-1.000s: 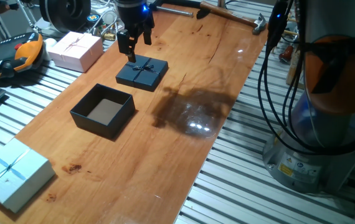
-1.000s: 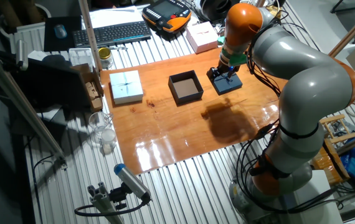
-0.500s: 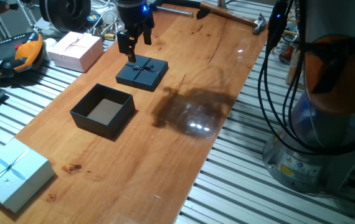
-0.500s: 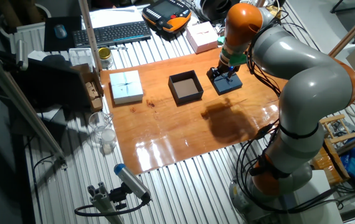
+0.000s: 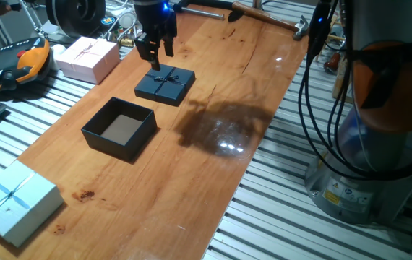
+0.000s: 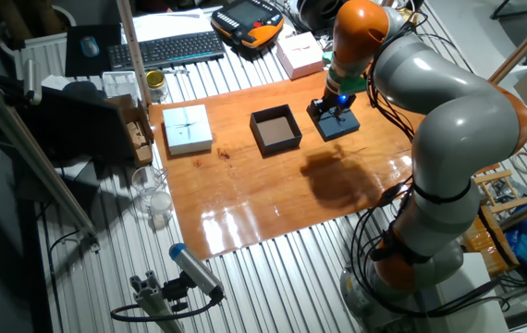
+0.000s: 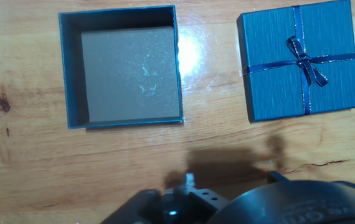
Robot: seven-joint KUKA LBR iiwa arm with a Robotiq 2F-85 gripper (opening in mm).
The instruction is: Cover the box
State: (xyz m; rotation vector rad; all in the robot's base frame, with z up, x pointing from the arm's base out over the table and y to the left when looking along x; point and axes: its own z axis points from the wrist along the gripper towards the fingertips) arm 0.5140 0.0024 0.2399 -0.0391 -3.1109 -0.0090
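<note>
The black box (image 5: 120,128) stands open on the wooden table, its brownish floor showing; it also shows in the other fixed view (image 6: 275,129) and at the upper left of the hand view (image 7: 127,65). The flat black lid (image 5: 165,84) with its ribbon bow lies flat on the table just behind and to the right of the box, and appears in the other fixed view (image 6: 337,122) and the hand view (image 7: 299,59). My gripper (image 5: 154,49) hangs open and empty well above the table, not touching the lid. In the hand view the fingertips show at the bottom.
A pink gift box (image 5: 87,58) and an orange teach pendant (image 5: 18,65) sit off the table's far left. A pale blue gift box (image 5: 14,204) lies at the near left corner. A hammer (image 5: 278,20) lies at the far end. The arm's base (image 5: 379,144) and cables stand at the right.
The gripper has closed slightly. The box and the lid have not moved.
</note>
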